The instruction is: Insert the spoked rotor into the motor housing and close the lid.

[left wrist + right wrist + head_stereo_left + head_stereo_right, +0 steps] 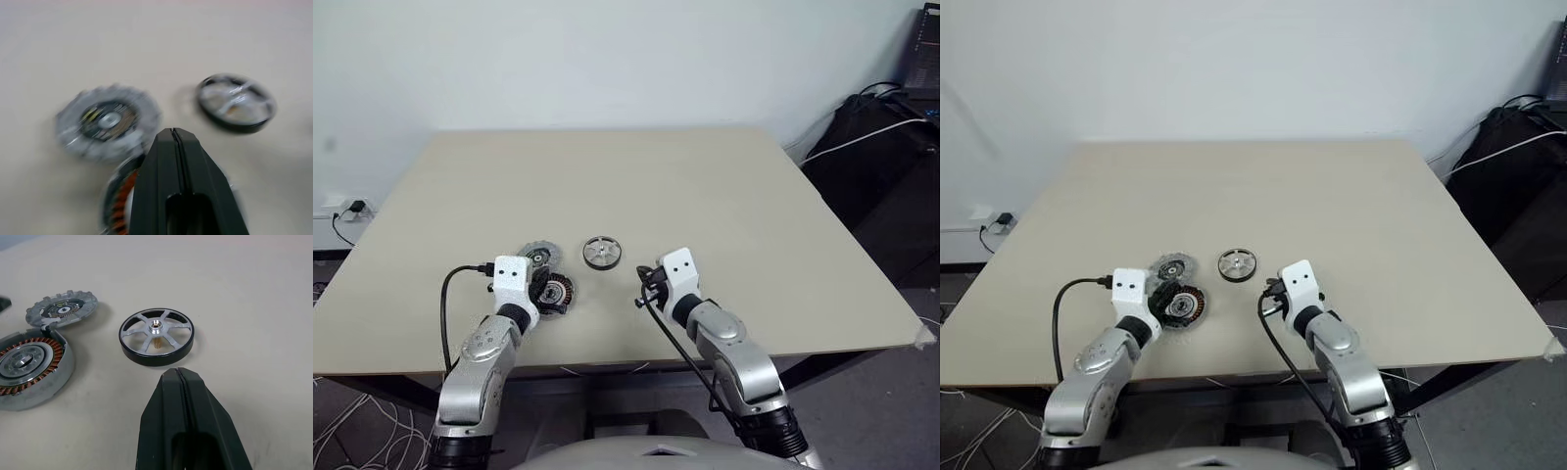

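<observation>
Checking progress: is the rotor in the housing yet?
Out. The rotor lies on the table, apart from the housing.

Both head eyes look forward and down from above the table (705, 196). Each wrist camera sits low and close, facing the spoked rotor (156, 336) toward twelve o'clock, shared by all views.

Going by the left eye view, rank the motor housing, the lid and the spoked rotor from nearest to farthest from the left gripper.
1. Motor housing: right at the left gripper, just to its right.
2. Lid: just beyond the housing, farther up the table.
3. Spoked rotor: farthest, off to the right, toward the table's middle.
</observation>
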Tool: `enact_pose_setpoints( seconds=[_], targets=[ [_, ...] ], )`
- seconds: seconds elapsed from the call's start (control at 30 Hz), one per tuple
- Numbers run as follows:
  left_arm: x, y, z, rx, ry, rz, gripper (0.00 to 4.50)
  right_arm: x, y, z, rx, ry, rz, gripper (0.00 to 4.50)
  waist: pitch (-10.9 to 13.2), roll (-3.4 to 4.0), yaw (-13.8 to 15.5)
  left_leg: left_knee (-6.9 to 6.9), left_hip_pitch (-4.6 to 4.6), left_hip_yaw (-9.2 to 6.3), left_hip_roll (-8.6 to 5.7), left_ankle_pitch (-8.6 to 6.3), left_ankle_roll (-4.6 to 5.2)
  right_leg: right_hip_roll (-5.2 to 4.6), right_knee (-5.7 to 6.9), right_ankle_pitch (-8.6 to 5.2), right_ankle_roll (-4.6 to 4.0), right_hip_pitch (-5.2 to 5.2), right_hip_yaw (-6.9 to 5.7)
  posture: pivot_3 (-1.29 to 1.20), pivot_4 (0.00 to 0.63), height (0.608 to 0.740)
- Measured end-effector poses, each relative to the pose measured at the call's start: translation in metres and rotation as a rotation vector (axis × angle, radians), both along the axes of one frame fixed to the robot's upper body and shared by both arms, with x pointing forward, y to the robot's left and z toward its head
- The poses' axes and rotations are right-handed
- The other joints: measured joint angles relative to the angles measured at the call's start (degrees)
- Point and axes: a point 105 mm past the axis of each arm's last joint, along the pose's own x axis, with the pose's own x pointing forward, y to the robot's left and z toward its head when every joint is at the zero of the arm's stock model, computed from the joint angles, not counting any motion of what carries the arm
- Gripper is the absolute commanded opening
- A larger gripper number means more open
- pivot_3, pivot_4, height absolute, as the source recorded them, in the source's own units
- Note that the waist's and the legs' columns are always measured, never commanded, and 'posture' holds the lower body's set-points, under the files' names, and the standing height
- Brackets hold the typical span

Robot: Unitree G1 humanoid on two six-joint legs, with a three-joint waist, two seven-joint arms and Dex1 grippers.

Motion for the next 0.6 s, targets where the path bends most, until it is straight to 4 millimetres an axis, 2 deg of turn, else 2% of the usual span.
enact_pose_setpoints(
  seconds=[0.6],
  targets=[
    [-0.008,-0.013,-0.03,0.011,0.148,0.012,0.03,0.0,0.0,0.0,0.002,0.0,-0.007,0.0,0.0,-0.04,0.26,0.01,-0.01,-0.01,-0.01,0.0,0.0,-0.02,0.0,0.0,0.0,0.0,0.0,0.0,0.0,0.74]
  ],
)
